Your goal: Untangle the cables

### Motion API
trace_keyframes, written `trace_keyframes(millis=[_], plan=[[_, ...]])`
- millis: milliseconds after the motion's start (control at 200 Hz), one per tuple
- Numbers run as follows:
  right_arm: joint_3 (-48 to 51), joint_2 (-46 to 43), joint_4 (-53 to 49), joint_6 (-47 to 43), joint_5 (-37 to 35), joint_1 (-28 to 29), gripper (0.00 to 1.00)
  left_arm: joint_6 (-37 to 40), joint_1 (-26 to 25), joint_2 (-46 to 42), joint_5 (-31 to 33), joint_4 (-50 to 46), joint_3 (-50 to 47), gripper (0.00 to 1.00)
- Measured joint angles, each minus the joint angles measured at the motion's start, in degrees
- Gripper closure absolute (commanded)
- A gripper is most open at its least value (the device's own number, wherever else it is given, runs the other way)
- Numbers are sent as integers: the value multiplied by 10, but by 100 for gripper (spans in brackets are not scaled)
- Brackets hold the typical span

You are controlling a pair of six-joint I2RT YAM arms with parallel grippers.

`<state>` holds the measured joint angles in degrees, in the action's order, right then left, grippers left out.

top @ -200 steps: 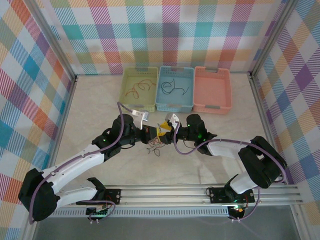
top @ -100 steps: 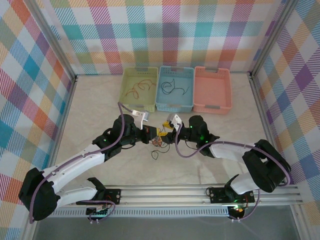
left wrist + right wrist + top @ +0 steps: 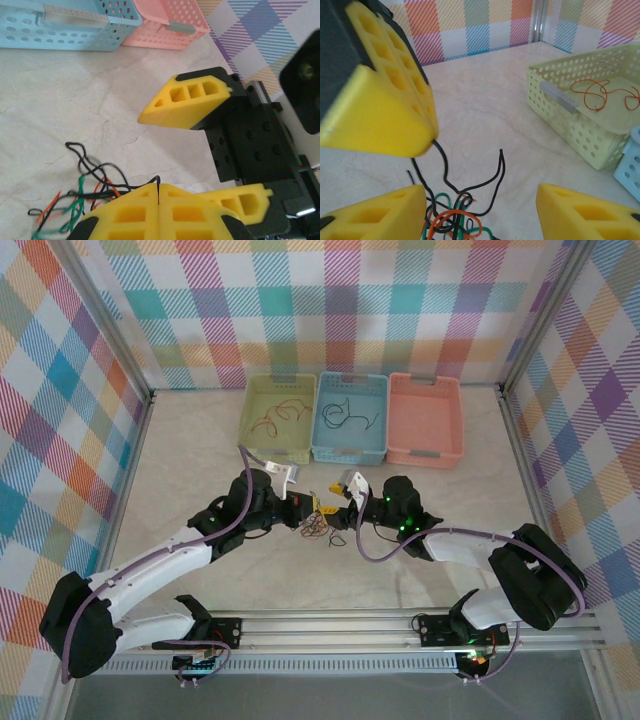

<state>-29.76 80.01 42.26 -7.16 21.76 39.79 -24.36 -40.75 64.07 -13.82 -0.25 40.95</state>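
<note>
The cables [image 3: 318, 528] hang bunched above the bench [image 3: 200, 470], near its middle. In the left wrist view, the left gripper [image 3: 158, 192] has its jaws pressed together, pinching a black cable [image 3: 443, 161]. In the right wrist view, the right gripper [image 3: 480, 200] has its jaws spread above the bunch, and orange wires [image 3: 600, 95] lie in the green basket [image 3: 570, 130].

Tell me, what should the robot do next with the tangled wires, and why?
Probably lower the right arm's fingers, which stand open, and close them on an orange loop in the bunch. The left arm's fingers are shut on a black cable that runs down into that bunch, so a second grip would let the arms pull the strands apart.
</note>
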Motion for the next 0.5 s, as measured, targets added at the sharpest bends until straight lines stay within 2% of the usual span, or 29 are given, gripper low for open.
trace_keyframes(millis=[305, 500], plan=[[0, 0, 2, -10, 17, 0, 41, 0, 0, 20, -3, -12, 1, 100], [0, 0, -1, -13, 5, 0, 53, 0, 0, 23, -16, -11, 4, 100]])
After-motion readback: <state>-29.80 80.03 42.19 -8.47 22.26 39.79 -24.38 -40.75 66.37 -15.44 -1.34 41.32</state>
